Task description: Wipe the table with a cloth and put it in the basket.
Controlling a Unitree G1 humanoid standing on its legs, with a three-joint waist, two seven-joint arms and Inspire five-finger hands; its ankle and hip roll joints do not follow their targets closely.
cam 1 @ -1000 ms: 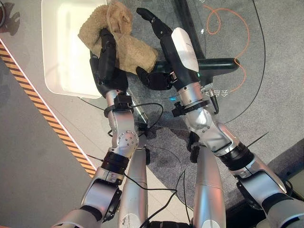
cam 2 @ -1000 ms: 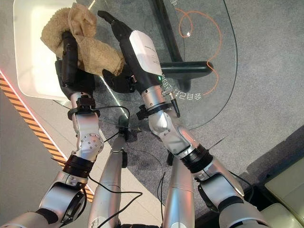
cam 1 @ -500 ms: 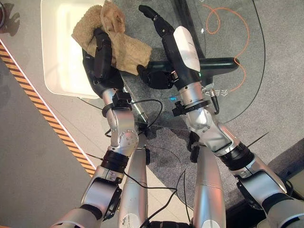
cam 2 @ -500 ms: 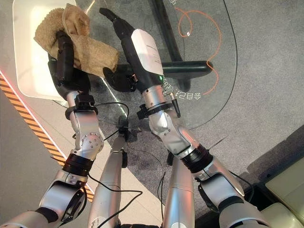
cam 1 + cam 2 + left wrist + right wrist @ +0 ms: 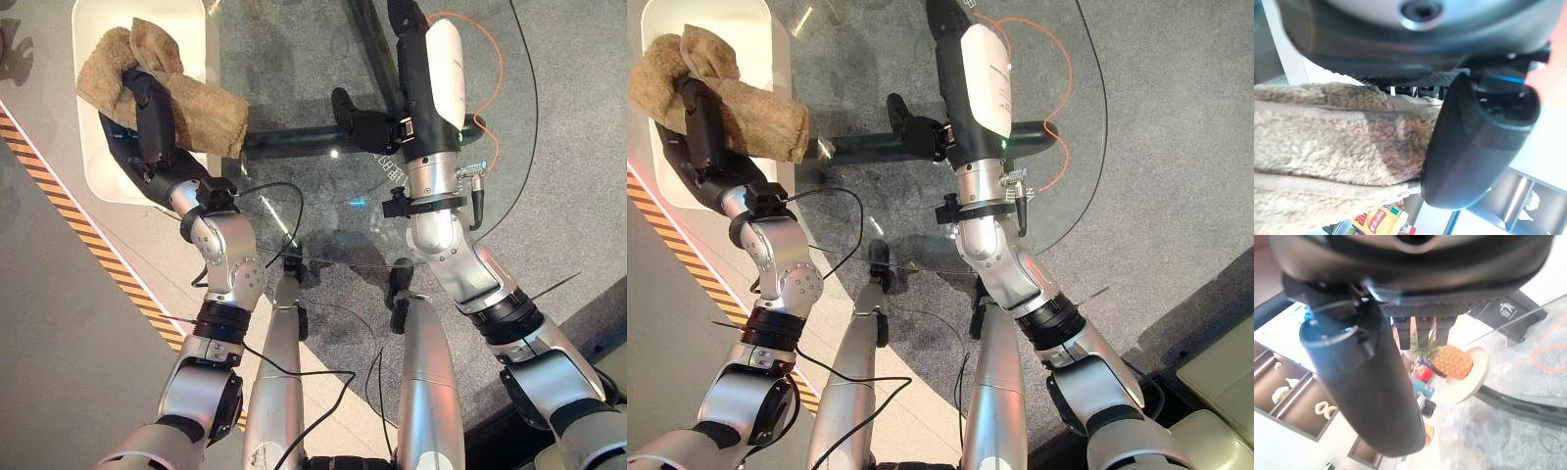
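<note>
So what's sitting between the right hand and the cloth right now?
Nothing sits there: the left eye view shows bare glass table between the right hand and the cloth gripped by the left hand.

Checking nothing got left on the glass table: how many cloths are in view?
1. A single tan cloth is held in the left hand, curled round it, above the white basket at the table's left. Nothing suggests another, though the arms hide some glass.

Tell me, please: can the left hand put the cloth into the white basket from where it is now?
Probably yes. The left hand grips the cloth right above the white basket, whose open top looks free. The right hand hangs apart over the glass table.
</note>
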